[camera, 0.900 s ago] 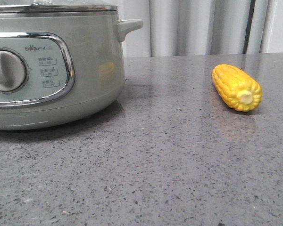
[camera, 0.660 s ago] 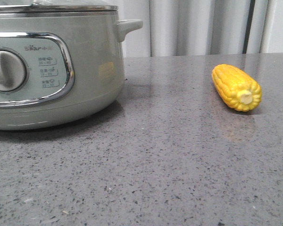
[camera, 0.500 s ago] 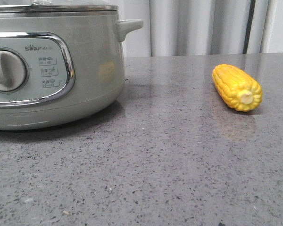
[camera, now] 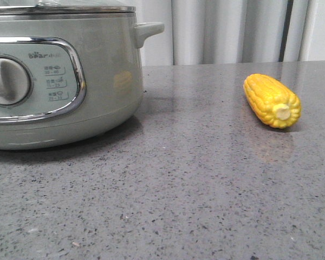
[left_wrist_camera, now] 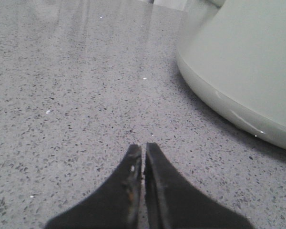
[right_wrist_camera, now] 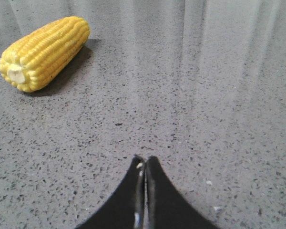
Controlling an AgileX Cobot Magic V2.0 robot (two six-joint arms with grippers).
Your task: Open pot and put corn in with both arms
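Observation:
The pale grey-green pot (camera: 59,81) stands at the left of the front view with its lid on, its dial and chrome panel facing me. Its lower wall also shows in the left wrist view (left_wrist_camera: 248,62). The yellow corn (camera: 272,100) lies on the grey counter at the right, its cream core end toward me; it also shows in the right wrist view (right_wrist_camera: 43,51). My left gripper (left_wrist_camera: 143,148) is shut and empty, low over the counter beside the pot. My right gripper (right_wrist_camera: 145,160) is shut and empty, some way short of the corn. Neither gripper shows in the front view.
The speckled grey counter (camera: 195,189) runs from the pot to the corn. Pale curtains (camera: 233,30) hang behind the counter's far edge. The pot's stubby side handle (camera: 149,30) sticks out toward the corn's side.

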